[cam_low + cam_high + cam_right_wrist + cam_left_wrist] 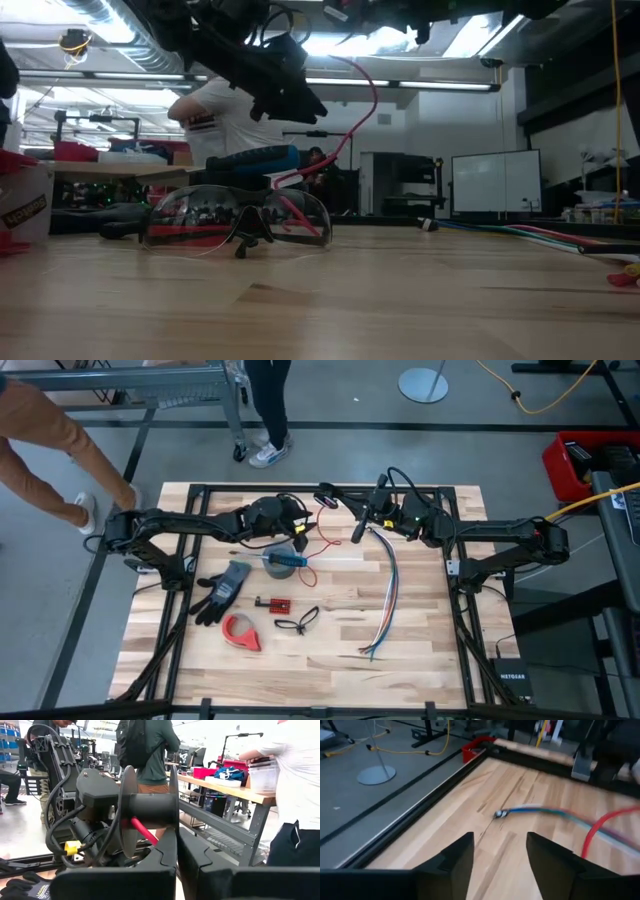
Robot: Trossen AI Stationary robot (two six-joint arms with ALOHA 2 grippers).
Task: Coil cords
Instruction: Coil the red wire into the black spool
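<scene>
Red cord: the thin red cord [318, 532] lies on the far middle of the bench [330, 650], running from the right gripper's end near the back edge down toward the blue-handled tool [284, 559]; in the low view it rises in an arc [352, 125] from behind the safety glasses [237, 217].

Coil: I cannot make out a finished round coil; the cord looks mostly loose.

Left gripper: the left gripper [499, 865] sits over the far middle of the bench, its fingers [456, 862] apart with nothing between them; the red cord passes just beside it.

Right gripper: the right gripper [177, 851] is near the back edge, its fingers together; the rim of the red cord's black spool is right at their tips, probably pinched, though the contact is hard to see.

Handling: likely light and limp, with some springiness, so loops may unwind when let go; the thin jacket may slide in a loose pinch.

Where to hold: best to pinch the cord itself close to the loop being formed, not the dangling slack or a black end part.

Other things: the long coloured wire bundle [385, 595], grey glove [224, 588], red tape roll [241, 630] and safety glasses lie well apart.
</scene>
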